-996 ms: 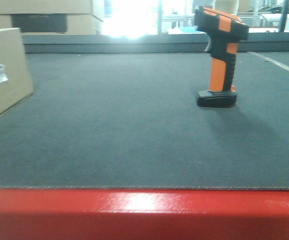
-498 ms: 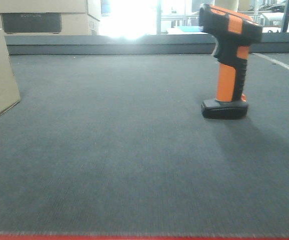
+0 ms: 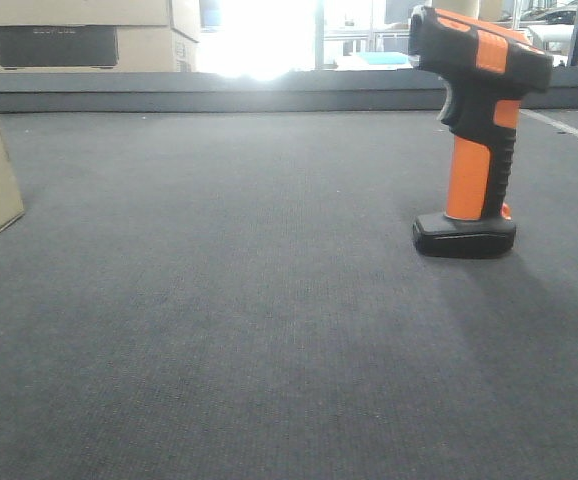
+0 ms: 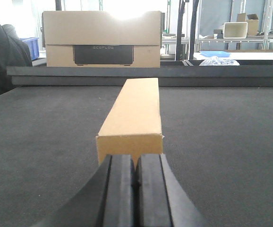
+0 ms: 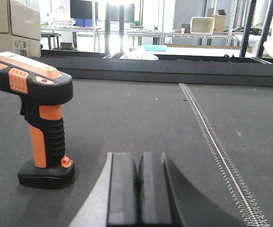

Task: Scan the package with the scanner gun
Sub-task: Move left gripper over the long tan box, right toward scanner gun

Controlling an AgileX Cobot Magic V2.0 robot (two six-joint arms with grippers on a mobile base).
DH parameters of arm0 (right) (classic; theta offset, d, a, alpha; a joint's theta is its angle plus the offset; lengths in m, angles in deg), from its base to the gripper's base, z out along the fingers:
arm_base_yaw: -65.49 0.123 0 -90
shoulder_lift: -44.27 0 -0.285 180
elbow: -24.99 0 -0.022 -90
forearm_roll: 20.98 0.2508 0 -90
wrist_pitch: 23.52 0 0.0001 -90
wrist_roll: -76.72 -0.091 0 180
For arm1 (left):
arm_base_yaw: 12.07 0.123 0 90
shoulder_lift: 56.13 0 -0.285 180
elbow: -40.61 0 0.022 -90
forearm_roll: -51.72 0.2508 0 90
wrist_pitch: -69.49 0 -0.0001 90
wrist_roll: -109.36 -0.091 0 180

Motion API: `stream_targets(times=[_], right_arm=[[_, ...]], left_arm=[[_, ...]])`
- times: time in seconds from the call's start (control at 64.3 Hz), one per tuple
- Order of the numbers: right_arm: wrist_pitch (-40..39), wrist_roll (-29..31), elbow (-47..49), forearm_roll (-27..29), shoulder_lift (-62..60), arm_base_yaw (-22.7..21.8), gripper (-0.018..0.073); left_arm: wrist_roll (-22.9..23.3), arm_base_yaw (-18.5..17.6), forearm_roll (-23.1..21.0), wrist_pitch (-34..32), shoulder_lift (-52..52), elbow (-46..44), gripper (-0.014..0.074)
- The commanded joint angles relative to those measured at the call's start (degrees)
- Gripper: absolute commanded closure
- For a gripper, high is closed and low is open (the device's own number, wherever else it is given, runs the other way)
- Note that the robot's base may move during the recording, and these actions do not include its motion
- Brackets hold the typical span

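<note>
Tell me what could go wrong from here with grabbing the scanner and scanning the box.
1. The scanner gun stands upright and looks top-heavy, off to one side of the shut right gripper; a closed, sideways approach might tip it over.
2. The left gripper is shut close to the package's narrow end, so advancing may shove it along the mat.
3. No barcode label shows on any visible package face, so a scan might hit blank cardboard.

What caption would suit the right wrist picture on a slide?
Right gripper, shut, close to the upright scanner gun standing on the dark mat.
</note>
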Motion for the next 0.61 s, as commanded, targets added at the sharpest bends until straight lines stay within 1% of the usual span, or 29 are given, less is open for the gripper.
stream_targets(times=[0.0, 0.436, 0.591], right_arm=[[-1.0, 0.0, 0.0, 0.1, -0.2, -0.1, 0.0721], [-1.0, 0.0, 0.0, 0.1, -0.2, -0.1, 0.0721], [-2.7, 0.0, 0.0, 0.1, -0.2, -0.1, 0.0721]], left_arm=[[0.3, -0.3, -0.4, -1.0, 0.2, -0.2, 0.0708], [0.3, -0.3, -0.4, -1.0, 0.2, -0.2, 0.0708], [0.3, -0.3, -0.4, -1.0, 0.2, -0.2, 0.0708]])
